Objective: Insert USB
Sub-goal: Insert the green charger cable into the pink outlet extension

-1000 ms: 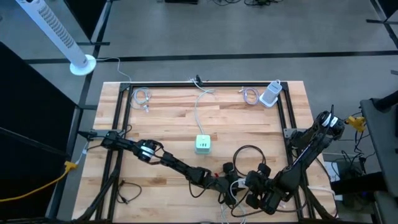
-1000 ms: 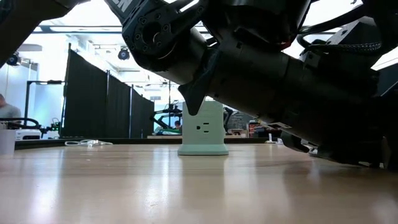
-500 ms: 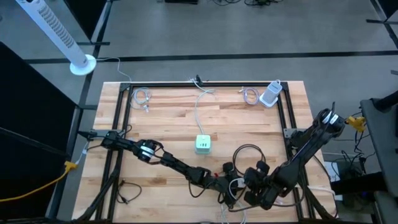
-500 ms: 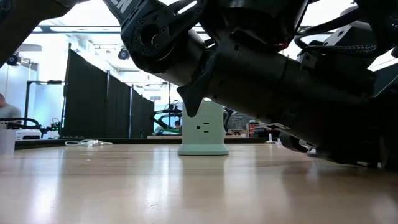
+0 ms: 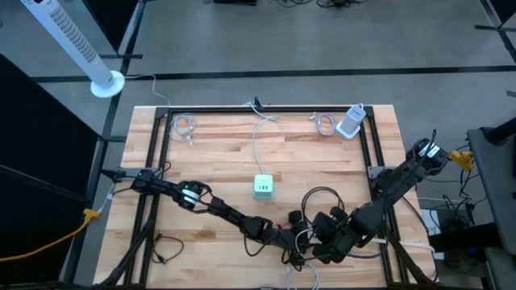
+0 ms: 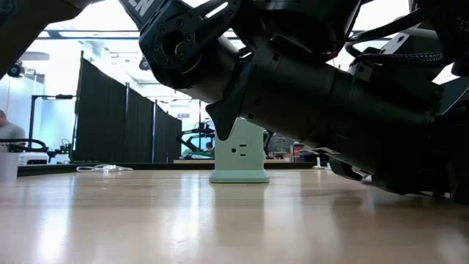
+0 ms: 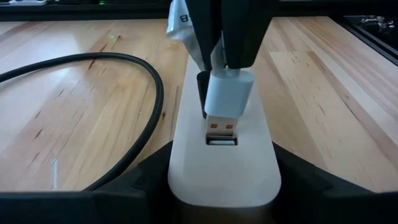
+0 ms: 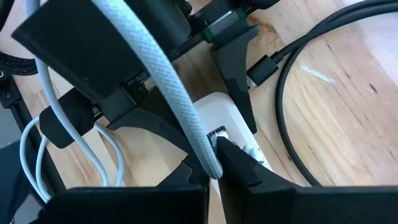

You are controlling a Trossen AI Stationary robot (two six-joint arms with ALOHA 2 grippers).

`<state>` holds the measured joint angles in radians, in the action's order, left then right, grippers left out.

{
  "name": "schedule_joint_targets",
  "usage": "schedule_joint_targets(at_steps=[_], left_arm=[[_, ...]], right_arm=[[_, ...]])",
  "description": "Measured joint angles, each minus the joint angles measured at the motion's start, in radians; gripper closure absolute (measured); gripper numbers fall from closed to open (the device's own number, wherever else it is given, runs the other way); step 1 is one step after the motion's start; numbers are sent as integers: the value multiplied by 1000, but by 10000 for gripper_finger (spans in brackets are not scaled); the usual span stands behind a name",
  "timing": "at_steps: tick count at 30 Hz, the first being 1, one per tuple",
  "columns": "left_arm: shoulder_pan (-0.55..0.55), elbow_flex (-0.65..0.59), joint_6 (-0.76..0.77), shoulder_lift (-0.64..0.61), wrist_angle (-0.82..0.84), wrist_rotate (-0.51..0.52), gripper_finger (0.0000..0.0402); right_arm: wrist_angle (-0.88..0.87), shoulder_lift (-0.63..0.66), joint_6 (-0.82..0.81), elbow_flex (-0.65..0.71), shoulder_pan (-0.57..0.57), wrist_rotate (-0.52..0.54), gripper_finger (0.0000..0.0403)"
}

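Note:
A white USB hub (image 7: 222, 162) lies flat on the wooden table near its front edge, and my left gripper (image 7: 224, 169) is closed on it. A white USB plug (image 7: 227, 99) on a white braided cable (image 8: 168, 87) stands upright over the hub. Its metal tip (image 7: 222, 129) is at the mouth of the hub's port (image 7: 222, 141). My right gripper (image 8: 214, 171) is shut on the plug from above. In the high view the two grippers meet at the near centre right (image 5: 306, 239). My left gripper holds the hub's two long sides (image 7: 178, 167) between its two fingers, at the end nearest the wrist. The fingers come in low, almost level, and lie along the hub. The hub rests flat on the table. My right gripper pinches the plug's white housing at its upper, cable end (image 7: 225, 76) between its two fingers (image 7: 239, 31). The fingers point steeply down. The plug hangs upright, metal end down, at the port's mouth; whether it has entered I cannot tell.
A black cable loop (image 7: 124, 93) lies on the wood beside the hub. A mint-green power cube (image 5: 263, 187) stands mid-table on a white cord. Coiled cables (image 5: 184, 125) and a white adapter (image 5: 351, 122) lie along the far edge. A black frame (image 5: 161, 153) borders the table.
My right gripper has turned a little, almost in place, still shut on the plug. The hub has stayed where it was.

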<state>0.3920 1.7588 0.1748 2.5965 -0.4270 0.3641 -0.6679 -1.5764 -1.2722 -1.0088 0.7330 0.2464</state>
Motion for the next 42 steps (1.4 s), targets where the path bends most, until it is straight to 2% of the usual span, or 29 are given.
schedule_joint_targets(at_steps=[21,28,35,42], left_arm=[[0,-1,-6,0,0,12,209],[1,-1,-8,0,0,13,209],[3,-1,-7,0,0,16,209],[4,-1,-8,0,0,21,209]], right_arm=[[8,18,0,2,-9,6,403],[26,-10,-1,1,-26,-34,403],[23,-13,0,1,-32,-37,403],[41,-70,15,-1,-39,-33,403]])
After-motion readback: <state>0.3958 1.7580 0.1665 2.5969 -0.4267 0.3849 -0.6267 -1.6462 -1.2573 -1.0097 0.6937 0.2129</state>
